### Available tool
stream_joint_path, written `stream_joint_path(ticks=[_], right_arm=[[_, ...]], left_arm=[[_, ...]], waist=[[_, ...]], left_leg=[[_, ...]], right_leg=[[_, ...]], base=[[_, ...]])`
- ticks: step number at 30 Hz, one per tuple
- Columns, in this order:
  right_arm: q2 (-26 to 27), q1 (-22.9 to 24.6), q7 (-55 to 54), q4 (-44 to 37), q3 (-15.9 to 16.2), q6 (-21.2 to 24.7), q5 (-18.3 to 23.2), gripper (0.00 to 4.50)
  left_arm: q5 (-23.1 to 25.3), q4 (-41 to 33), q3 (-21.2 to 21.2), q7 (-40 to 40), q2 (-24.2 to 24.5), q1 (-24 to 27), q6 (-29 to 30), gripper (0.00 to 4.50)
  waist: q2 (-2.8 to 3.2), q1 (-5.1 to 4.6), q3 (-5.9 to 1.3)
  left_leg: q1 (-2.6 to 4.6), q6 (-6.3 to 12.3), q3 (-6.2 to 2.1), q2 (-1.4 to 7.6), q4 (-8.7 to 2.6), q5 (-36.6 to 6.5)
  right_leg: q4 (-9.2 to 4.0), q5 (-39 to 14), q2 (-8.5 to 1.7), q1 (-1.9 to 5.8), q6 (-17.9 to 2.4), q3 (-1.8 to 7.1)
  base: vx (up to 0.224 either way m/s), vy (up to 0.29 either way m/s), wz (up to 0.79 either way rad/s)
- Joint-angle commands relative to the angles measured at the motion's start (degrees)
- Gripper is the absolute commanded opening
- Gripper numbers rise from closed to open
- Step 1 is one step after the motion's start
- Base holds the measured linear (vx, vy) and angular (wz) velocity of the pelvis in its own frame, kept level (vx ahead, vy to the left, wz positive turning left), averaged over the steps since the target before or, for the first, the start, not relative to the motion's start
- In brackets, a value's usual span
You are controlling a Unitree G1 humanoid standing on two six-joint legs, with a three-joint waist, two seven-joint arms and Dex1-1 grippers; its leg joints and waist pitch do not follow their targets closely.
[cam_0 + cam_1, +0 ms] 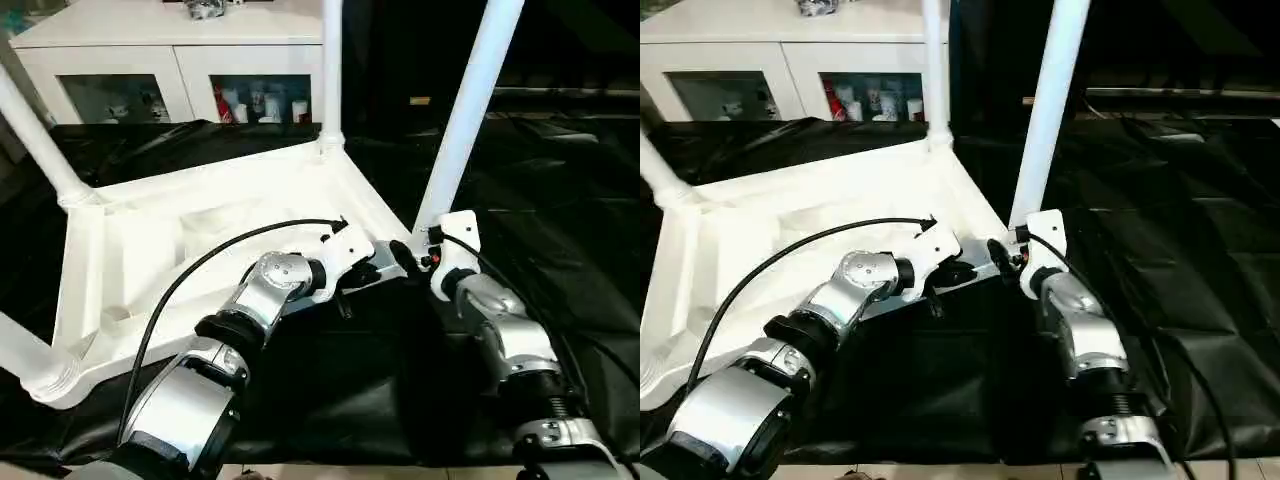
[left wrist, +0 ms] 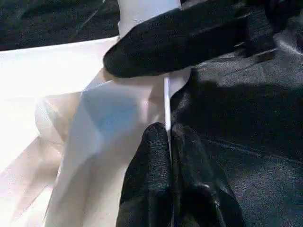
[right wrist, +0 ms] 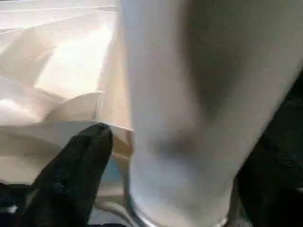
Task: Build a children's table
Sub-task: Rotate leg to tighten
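Left eye view: I see the children's table [image 1: 200, 240] lying upside down on the black-covered tabletop [image 1: 560, 200], its white underside ribs facing up. Four white tubular legs stand in the corner sockets: the far-left leg [image 1: 35, 135] leans out toward the left edge, the far leg [image 1: 331, 70] rises straight in front of the white cabinet with glass doors [image 1: 170, 70], the near-left leg [image 1: 25, 355] pokes out low at the picture's edge, and the near-right leg [image 1: 465, 115] tilts up and away to the right.

Both of my arms meet at that near-right corner. My left gripper [image 2: 169, 142] has its two black fingers pressed flat together, closed, and in the left wrist view a thin white edge of the table's rim [image 2: 166, 99] runs in line with the seam between the fingers; I cannot tell whether it is pinched there or only lies beyond them. My right gripper [image 1: 422, 258] sits at the foot of the near-right leg. In the right wrist view one black finger [image 3: 75, 170] shows beside the leg's base with a gap between them, and the leg [image 3: 189, 104] stands between where the two fingers would be, so the jaws stand apart and loose around the tube rather than clamped on it. In the left wrist view, a right finger [image 2: 180, 42] lies across the corner socket.

A black cable [image 1: 190, 275] arcs over my left forearm.
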Motion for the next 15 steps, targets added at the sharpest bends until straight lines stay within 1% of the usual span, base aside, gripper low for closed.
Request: stream_joint_path(ticks=[1,2,3,4,5,6,7,8,9,10,11,12,13,14,15], right_arm=[[-4.0,2.8,9.7,-6.9,1.3,1.8,3.0,3.97],[-6.2,4.6,13.3,-9.7,1.8,2.1,4.0,3.97],[-9.2,6.8,17.1,-12.9,2.4,2.3,4.8,3.97],[-9.2,6.8,17.1,-12.9,2.4,2.3,4.8,3.97],[-10.7,7.9,18.9,-14.5,2.6,2.4,5.2,3.97],[-12.8,9.2,21.1,-15.9,2.3,2.6,5.9,3.97],[-14.3,10.2,22.5,-16.9,1.9,2.9,6.5,3.97],[-15.7,11.0,23.9,-17.9,1.4,3.1,7.1,3.97],[-16.7,11.7,24.8,-18.8,1.0,3.5,7.7,3.97],[-17.6,12.2,25.5,-19.6,0.4,3.9,8.2,3.97],[-18.7,13.0,27.0,-21.2,-0.3,5.0,9.4,3.97],[-18.8,13.1,27.1,-21.3,-0.4,5.1,9.5,3.97],[-19.2,13.5,28.0,-22.3,-0.5,5.7,10.3,3.97],[-19.3,13.8,28.5,-22.9,-0.6,6.2,10.9,3.97],[-19.4,14.1,29.4,-23.9,-0.5,7.0,12.0,3.97]], left_arm=[[-0.7,0.7,0.2,-1.8,0.4,0.3,-3.2,0.00],[-0.9,0.7,0.2,-2.7,0.8,0.3,-3.6,0.00],[-1.3,0.6,0.1,-4.9,1.4,0.5,-4.4,0.00],[-1.3,0.6,0.1,-4.9,1.4,0.5,-4.4,0.00],[-1.4,0.5,0.0,-6.1,1.7,0.6,-4.9,0.00],[-1.9,0.4,-0.1,-8.1,2.1,0.8,-5.5,0.00],[-2.5,0.1,-0.1,-10.4,2.3,1.0,-6.3,0.00],[-3.3,-0.2,0.1,-12.7,2.5,1.2,-6.6,0.00],[-3.9,-0.4,0.3,-14.1,2.5,1.3,-6.8,0.00],[-4.4,-0.6,0.4,-15.8,2.5,1.2,-7.3,0.00],[-4.8,-0.6,0.4,-17.0,2.6,1.0,-8.4,0.00],[-4.8,-0.5,0.4,-17.0,2.6,1.0,-8.4,0.00],[-4.8,-0.4,0.3,-17.6,2.6,0.8,-9.0,0.00],[-4.8,-0.3,0.3,-17.8,2.6,0.7,-9.3,0.00],[-4.9,-0.1,0.3,-18.1,2.4,0.5,-10.2,0.00]], waist=[[-1.42,0.15,-3.29],[-1.37,-0.01,-3.28],[-1.32,0.06,-3.33],[-1.48,0.17,-3.33],[-1.46,-0.02,-3.34],[-1.25,0.04,-3.35],[-1.45,-0.01,-3.25],[-1.20,0.01,-3.27],[-1.30,-0.03,-3.22],[-1.11,0.14,-3.18],[-0.86,0.24,-3.21],[-0.86,0.24,-3.21],[-0.99,0.52,-3.31],[-0.99,0.63,-3.28],[-0.74,0.96,-3.32]], left_leg=[[1.48,5.19,-0.84,2.18,-3.83,-11.8],[0.79,5.55,-1.04,2.06,-3.93,-11.0],[0.82,5.71,-1.02,2.02,-3.84,-11.0],[0.97,5.81,-1.05,2.15,-3.80,-10.7],[0.88,6.14,-1.00,2.06,-3.73,-10.6],[0.86,6.14,-0.99,2.03,-3.71,-10.8],[0.85,6.33,-1.00,2.14,-3.75,-11.2],[0.96,6.22,-0.98,2.14,-3.72,-11.3],[0.98,6.10,-0.93,2.17,-3.74,-11.7],[1.13,5.98,-0.91,2.24,-3.75,-12.0],[1.11,5.77,-0.98,2.31,-3.81,-12.4],[1.11,5.77,-0.98,2.31,-3.81,-12.4],[1.17,6.05,-0.92,2.38,-3.69,-11.9],[1.10,6.08,-0.92,2.39,-3.67,-11.6],[1.09,6.24,-0.90,2.33,-3.60,-11.2]], right_leg=[[-3.72,-10.8,-2.72,2.67,-11.8,1.66],[-3.54,-10.8,-2.89,3.04,-11.6,1.54],[-3.62,-11.0,-2.83,3.05,-11.4,1.46],[-3.72,-11.0,-2.88,2.96,-11.1,1.53],[-3.63,-11.0,-2.91,2.83,-11.9,1.51],[-3.72,-11.5,-2.90,2.84,-12.0,1.45],[-3.85,-12.3,-2.83,2.78,-12.1,1.46],[-3.87,-12.8,-2.85,2.74,-12.3,1.42],[-3.98,-13.6,-2.83,2.70,-12.6,1.42],[-4.08,-14.2,-2.79,2.55,-12.6,1.43],[-3.98,-14.7,-2.82,2.52,-12.8,1.42],[-3.98,-14.7,-2.82,2.52,-12.8,1.42],[-3.86,-13.6,-2.82,2.58,-12.9,1.49],[-3.81,-13.4,-2.83,2.53,-13.0,1.48],[-3.77,-13.4,-2.85,2.55,-12.9,1.45]], base=[[0.000,0.000,0.00],[0.000,0.000,0.00],[0.000,0.000,0.00],[0.000,0.000,0.00],[0.000,0.000,0.00],[0.000,0.000,0.00],[0.000,0.000,0.00],[0.000,0.000,0.00],[0.000,0.000,0.00],[0.000,0.000,0.00],[0.000,0.000,0.00],[0.000,0.000,0.00],[0.000,0.000,0.00],[0.000,0.000,0.00],[0.000,0.000,0.00]])
